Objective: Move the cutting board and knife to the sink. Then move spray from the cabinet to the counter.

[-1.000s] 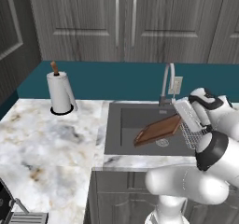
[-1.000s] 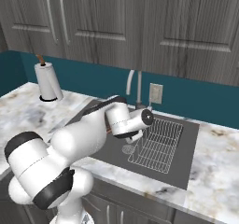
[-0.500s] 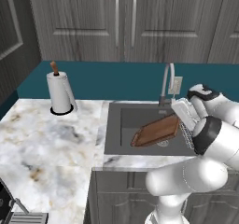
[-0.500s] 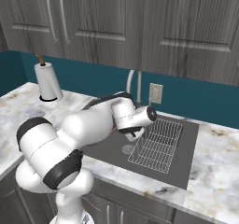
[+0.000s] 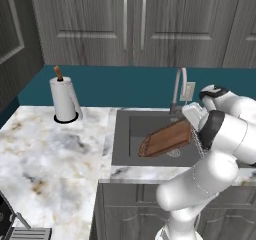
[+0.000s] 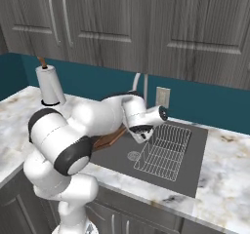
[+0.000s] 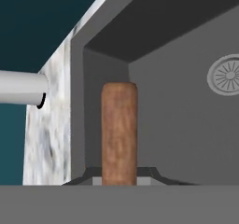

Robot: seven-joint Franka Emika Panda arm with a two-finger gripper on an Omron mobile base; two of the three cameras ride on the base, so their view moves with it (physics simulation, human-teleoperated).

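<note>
One cutting board (image 5: 167, 139) is hanging tilted over the sink (image 5: 125, 144) in the left base view, its rounded far end dipping low into the basin and its near end rising toward the gripper (image 5: 192, 129), which is clamping that raised end. The faucet (image 5: 177, 84) is standing behind the sink, and a paper towel roll (image 5: 64, 100) is sitting on the counter (image 5: 50, 154) well to the left of the sink.

Right base view: the white arm is reaching over the sink (image 6: 200, 155), hiding most of the cutting board (image 6: 111, 139); only a reddish-brown strip is showing under the arm at the sink's left edge. The gripper (image 6: 139, 130) is pointing down beside a wire rack (image 6: 163, 147) that is lying inside the sink. The paper towel roll (image 6: 49, 86) is standing on the counter (image 6: 224, 179) far left of the sink.

Hand view: the cutting board (image 7: 119, 132) is appearing edge-on as a narrow brown bar, pinched between the closed-down gripper (image 7: 119, 178) tips. The sink's grey floor is lying beyond it, with the drain (image 7: 226, 76) to the right of the board.
</note>
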